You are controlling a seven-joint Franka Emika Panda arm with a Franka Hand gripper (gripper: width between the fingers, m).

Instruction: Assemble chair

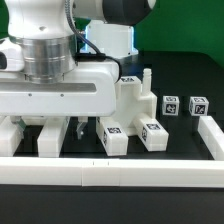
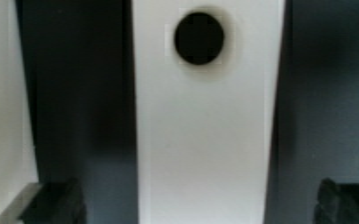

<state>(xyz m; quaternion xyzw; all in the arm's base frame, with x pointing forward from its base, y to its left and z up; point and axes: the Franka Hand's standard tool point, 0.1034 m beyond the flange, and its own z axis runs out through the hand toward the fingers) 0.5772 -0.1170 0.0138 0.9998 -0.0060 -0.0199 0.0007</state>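
Exterior view: by my reading the chair is far from built. Its white blocky plastic chair pieces lie loose on the dark desk (image 1: 185,145), all behind the long white border rail (image 1: 100,172). Two short white square posts (image 1: 113,138) stand just behind that rail. A larger white blocky frame piece (image 1: 135,95) stands farther behind it, and I cannot tell whether that piece is already joined from parts.

The claw (image 1: 63,135) hangs low just behind the rail, jaws spread wide and holding nothing. Wrist view shows its dark fingertips (image 2: 43,200) on either side of a flat white plastic bar with a dark oval hole (image 2: 199,130), apart from it. A first grasp seems still to come, with the joining left to do.

The only markings are black-and-white square tags (image 1: 170,103) on the white pieces. No brand or readable writing shows.
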